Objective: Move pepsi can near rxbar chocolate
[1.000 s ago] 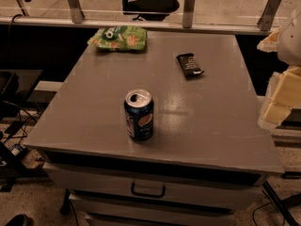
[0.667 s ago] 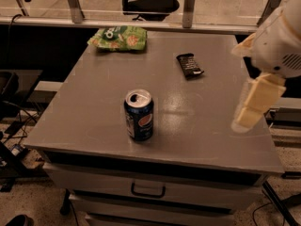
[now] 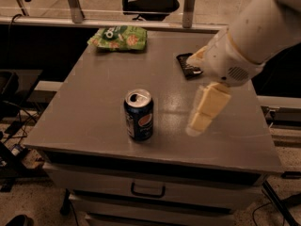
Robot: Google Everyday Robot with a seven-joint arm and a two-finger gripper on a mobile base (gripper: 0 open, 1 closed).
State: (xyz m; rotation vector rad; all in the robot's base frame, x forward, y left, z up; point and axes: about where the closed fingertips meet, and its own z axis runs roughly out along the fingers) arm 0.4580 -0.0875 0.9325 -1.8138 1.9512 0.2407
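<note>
Swings in from beyond the right edge of the table (image 3: 84, 93) to over its right half, speaking of the gripper (image 3: 201, 117) and the white arm (image 3: 249, 36) behind it. Hangs now pointing down above the surface, to the right of the pepsi can (image 3: 139, 116) and apart from it. Holds nothing; is wide open. Covers part of the rxbar chocolate (image 3: 186, 65) with the far finger, where earlier left it in full view.

No change to the pepsi can: stands upright near the front middle of the table, logo toward the camera. None to the rxbar chocolate either: lies flat toward the back right, well apart from the can. Same for the green snack bag (image 3: 118, 36) at the back left.

Reads as the approach to the grasp, with nothing of the move itself done yet. Calls next, probably, for a further shift left and down to bracket the can.
</note>
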